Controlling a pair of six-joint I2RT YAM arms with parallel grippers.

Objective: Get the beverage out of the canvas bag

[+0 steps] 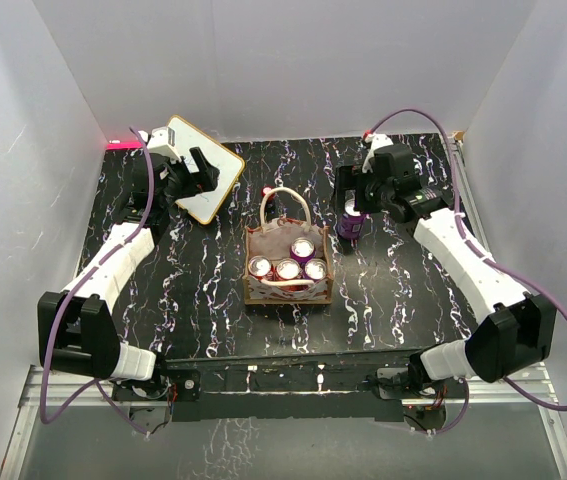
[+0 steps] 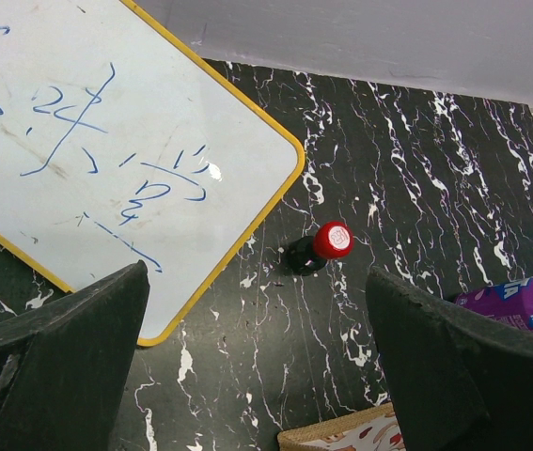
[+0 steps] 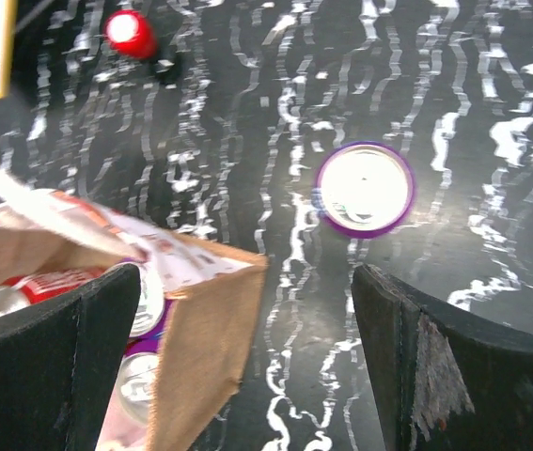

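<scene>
The canvas bag (image 1: 285, 285) stands mid-table with several cans in it, purple and red ones (image 1: 286, 269). One purple can (image 1: 351, 224) stands upright on the table just right of the bag; from above its silver top (image 3: 364, 188) shows. My right gripper (image 3: 247, 366) hangs open above that can, the can below its fingertips and untouched. My left gripper (image 2: 257, 376) is open and empty over the table beside the whiteboard (image 2: 106, 132), with the bag's rim (image 2: 346, 432) at the bottom edge.
A yellow-framed whiteboard (image 1: 203, 168) lies at the back left. A small dark bottle with a red cap (image 2: 332, 241) stands behind the bag, also seen as the red cap (image 3: 130, 33). White walls enclose the table on three sides.
</scene>
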